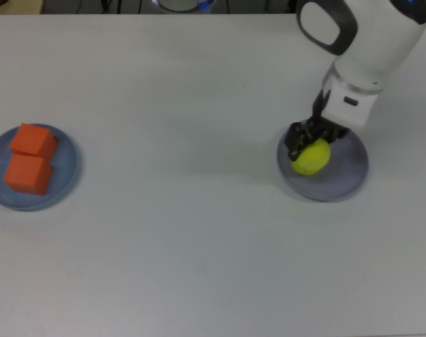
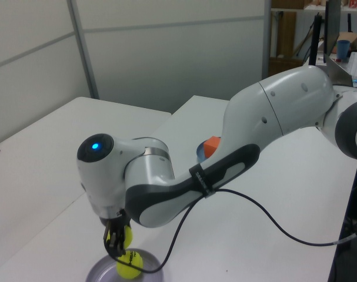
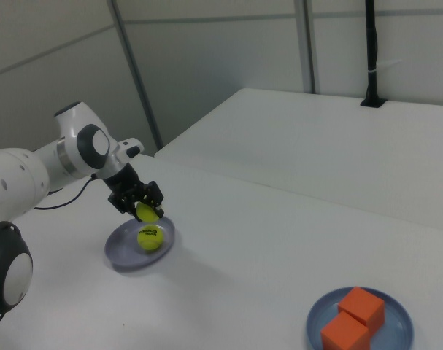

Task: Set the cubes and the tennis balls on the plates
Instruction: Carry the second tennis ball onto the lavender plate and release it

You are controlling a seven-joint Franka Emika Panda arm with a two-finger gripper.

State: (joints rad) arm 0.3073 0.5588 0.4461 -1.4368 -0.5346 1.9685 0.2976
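I had the gripper [image 1: 305, 146] hanging over the lavender-grey plate [image 1: 350, 175], its jaws closed across the plain tennis ball [image 1: 311, 157] and holding it clear of the plate. In the right view the held ball [image 3: 146, 212] sat directly above the lettered tennis ball [image 3: 149, 238], which lay on that plate [image 3: 119, 253] near its middle; the left view showed the two balls [image 2: 126, 238] one over the other with a small gap between them, as far as I could tell.

I judged the ball light and springy, its felt giving the jaws good friction, so a grip across the middle suited it and a hard squeeze was not needed. The catch was that it would roll and bounce. Dropped from height, or set on top of the other ball, it would likely skid off the shallow rim onto the worktop [image 1: 198, 232]. I reckoned the bare part of the plate beside the lettered ball was the place to lower it.

Well apart, at the top view's left, both orange cubes [image 1: 30, 165] already rested side by side, touching, on the light blue plate [image 1: 67, 175].
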